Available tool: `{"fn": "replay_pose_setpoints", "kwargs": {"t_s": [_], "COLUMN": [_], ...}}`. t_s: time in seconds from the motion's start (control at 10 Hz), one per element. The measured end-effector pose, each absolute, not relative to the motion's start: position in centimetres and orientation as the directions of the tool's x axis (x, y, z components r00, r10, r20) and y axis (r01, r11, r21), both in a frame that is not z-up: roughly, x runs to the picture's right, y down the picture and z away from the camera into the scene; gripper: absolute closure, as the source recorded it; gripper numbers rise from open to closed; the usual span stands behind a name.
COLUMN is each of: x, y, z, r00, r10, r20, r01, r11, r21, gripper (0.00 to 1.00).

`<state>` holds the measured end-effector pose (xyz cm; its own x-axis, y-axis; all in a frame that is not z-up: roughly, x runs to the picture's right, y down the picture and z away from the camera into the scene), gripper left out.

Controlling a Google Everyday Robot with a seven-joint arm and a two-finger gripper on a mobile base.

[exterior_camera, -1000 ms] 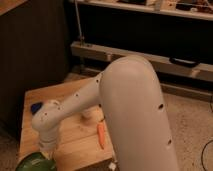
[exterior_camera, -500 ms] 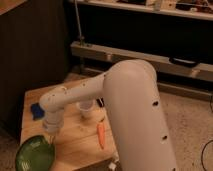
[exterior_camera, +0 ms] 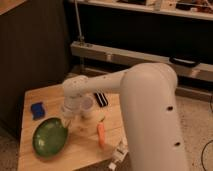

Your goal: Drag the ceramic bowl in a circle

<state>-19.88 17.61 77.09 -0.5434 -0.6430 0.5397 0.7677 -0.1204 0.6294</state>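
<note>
Here, gripper [exterior_camera: 66, 121] at rim of green ceramic bowl [exterior_camera: 49, 138], its hold impossible to tell, wooden table [exterior_camera: 82, 149], dark shelving [exterior_camera: 130, 27] behind

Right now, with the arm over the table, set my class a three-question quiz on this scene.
1. True or false: the carrot lies on the table, outside the bowl.
2. Where is the gripper? A: by the bowl's rim. B: off the table. C: over the carrot.
3. Fill in: the bowl's colour is ___.
Key: 1 true; 2 A; 3 green.
</note>
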Motion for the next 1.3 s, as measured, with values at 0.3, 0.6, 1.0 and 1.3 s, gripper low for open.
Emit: {"fn": "replay_pose_setpoints", "kwargs": {"t_s": [0.3, 0.6, 1.0, 1.3], "x": [-16.2, -15.4, -18.8, -22.6], "y": [17.7, 21.2, 27.2, 27.8], "z": [76.3, 73.9, 70.7, 70.0], "r00": [-0.526, -0.572, -0.687, -0.731], "r10": [-0.654, -0.618, -0.530, -0.503], "r20": [0.543, 0.539, 0.497, 0.461], "r01": [0.793, 0.780, 0.697, 0.648], "r11": [-0.148, -0.206, -0.286, -0.301], "r21": [0.590, 0.591, 0.658, 0.700], "gripper": [0.86, 0.86, 0.86, 0.86]}}
